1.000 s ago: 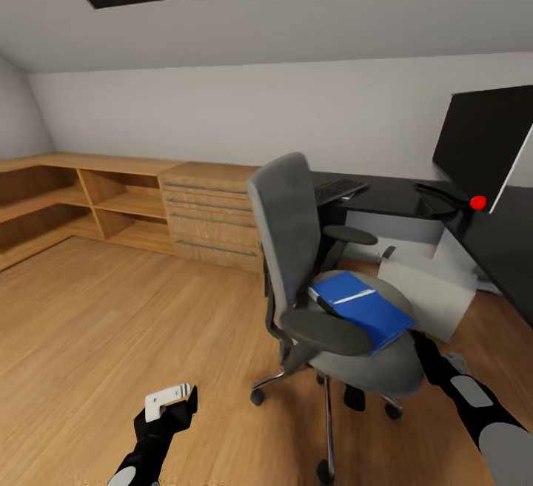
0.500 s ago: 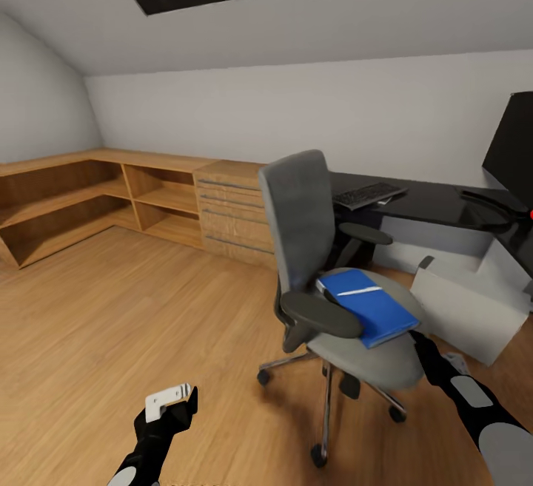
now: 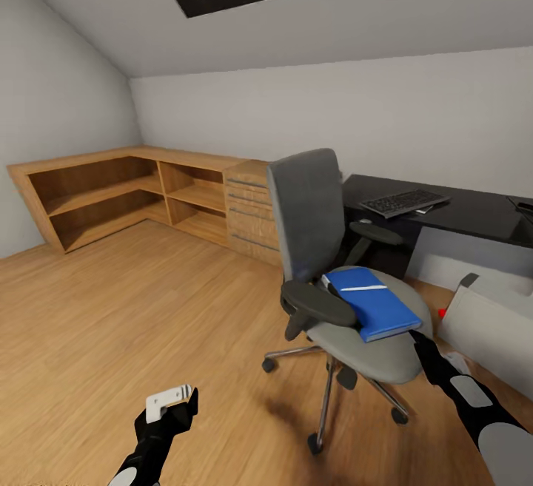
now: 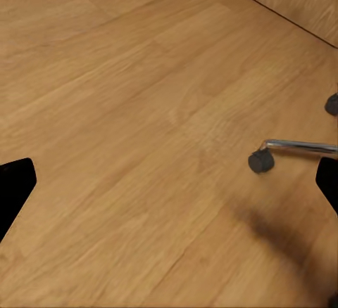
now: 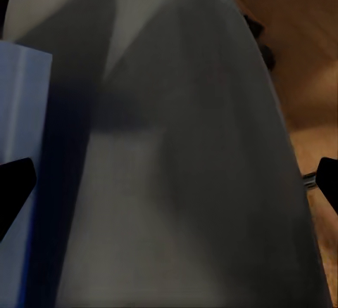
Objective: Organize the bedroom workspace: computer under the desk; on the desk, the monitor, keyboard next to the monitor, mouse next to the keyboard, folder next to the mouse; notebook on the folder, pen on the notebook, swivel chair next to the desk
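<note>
The grey swivel chair (image 3: 311, 212) stands on the wood floor in front of the black desk (image 3: 474, 212). On its seat lies the blue folder (image 3: 377, 312), with the white pen (image 3: 363, 288) across it. The black keyboard (image 3: 403, 203) lies on the desk. The light grey computer (image 3: 492, 323) stands on the floor at the right. My right arm (image 3: 455, 382) reaches to the seat's front edge. My right gripper (image 5: 169, 181) is open over the seat (image 5: 190, 146), beside the folder (image 5: 21, 181). My left gripper (image 3: 174, 403) hangs low over the floor, and in its wrist view it (image 4: 169, 181) is open.
A light-wood dresser (image 3: 252, 212) and low open shelves (image 3: 111, 194) run along the back and left walls under a sloped ceiling. The chair's chrome leg and castors (image 4: 262, 160) are near my left gripper. Open wood floor (image 3: 148, 301) lies to the left.
The whole head view has swung left: the monitor has left the picture and more of the shelves shows. Both arms hold the same places in the picture.
</note>
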